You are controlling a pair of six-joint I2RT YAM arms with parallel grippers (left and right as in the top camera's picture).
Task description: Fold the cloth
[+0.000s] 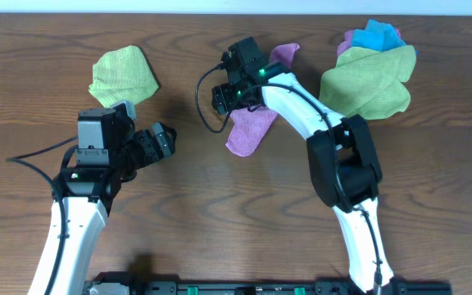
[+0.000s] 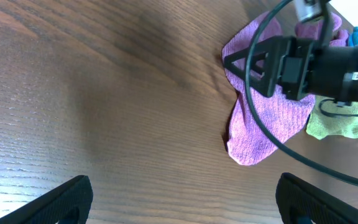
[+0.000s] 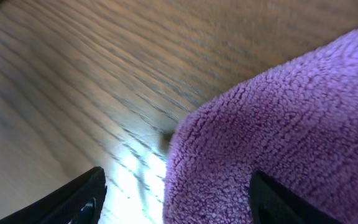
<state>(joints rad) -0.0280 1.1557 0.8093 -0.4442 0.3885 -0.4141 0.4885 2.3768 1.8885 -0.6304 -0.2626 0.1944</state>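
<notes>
Overhead: right gripper (image 1: 222,100) jaws apart astride the cloth (image 1: 248,131) edge, positioned to pinch; left gripper (image 1: 158,141) jaws wide, empty, idle.

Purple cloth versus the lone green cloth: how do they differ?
The purple cloth lies bunched into a long, narrow shape; the green cloth is a broader, squarish patch. The right gripper hangs over the purple cloth; nothing is over the green cloth. Both rest on the wooden table.

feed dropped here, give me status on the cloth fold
Left gripper open, clear of cloth. Right gripper open, fingers astride cloth edge, no grip. Cloth bunched, unfolded. Green cloths off to both sides, not blocking.
</notes>
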